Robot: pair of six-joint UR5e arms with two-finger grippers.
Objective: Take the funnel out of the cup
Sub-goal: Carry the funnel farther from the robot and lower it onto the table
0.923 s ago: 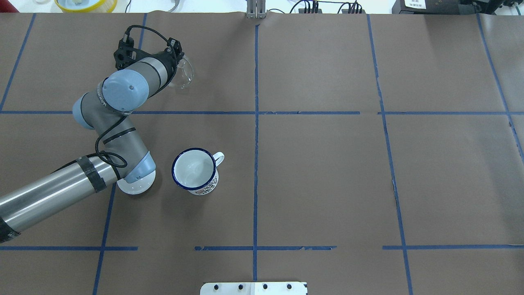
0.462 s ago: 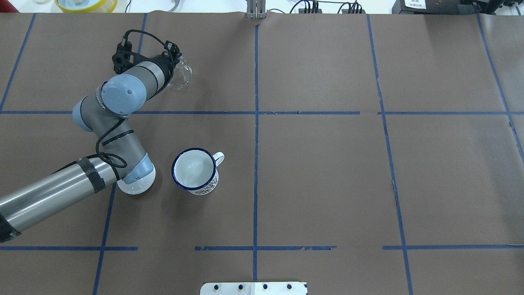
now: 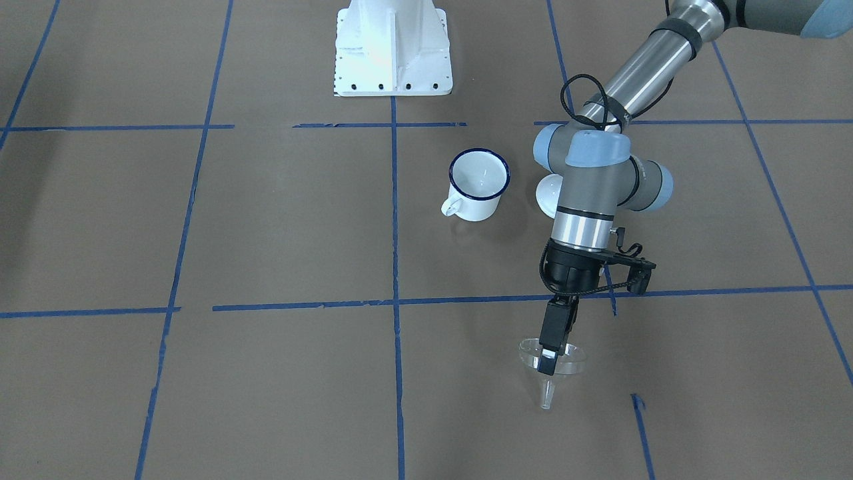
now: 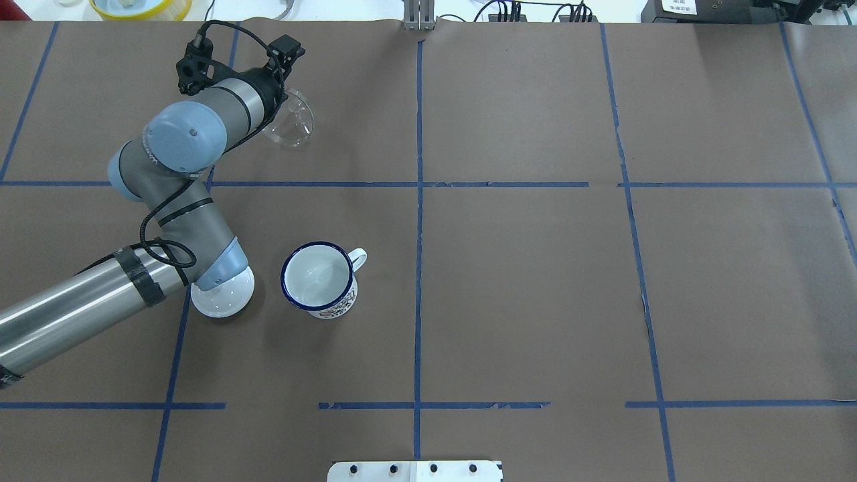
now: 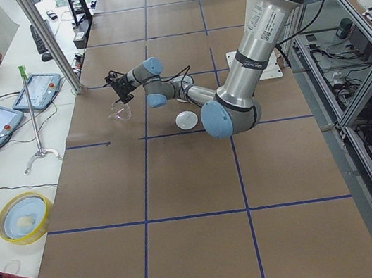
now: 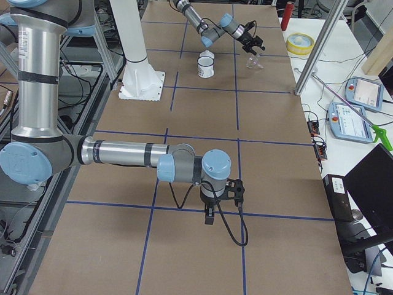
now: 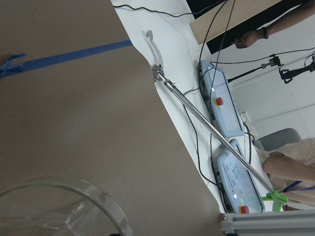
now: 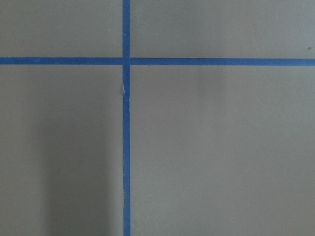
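The clear funnel (image 3: 563, 357) is out of the cup and lies on the brown paper near the table's far edge. My left gripper (image 3: 548, 360) has let go of its rim. The funnel also shows in the overhead view (image 4: 292, 124), beside the left wrist, and its rim shows in the left wrist view (image 7: 64, 206). The white enamel cup (image 4: 318, 278) with the dark blue rim stands upright and empty nearer the robot, well apart from the funnel. My right gripper (image 6: 209, 215) shows only in the exterior right view, low over the paper; I cannot tell whether it is open or shut.
A white domed lid (image 4: 224, 301) lies left of the cup, partly under my left arm's elbow. The robot base (image 3: 392, 47) stands at the near edge. Beyond the far edge are a yellow bowl (image 4: 140, 7), teach pendants (image 5: 39, 92) and a metal post (image 5: 48, 41).
My left wrist has swung a little toward the far left, leaving the funnel on the paper. The cup and the lid have not moved.
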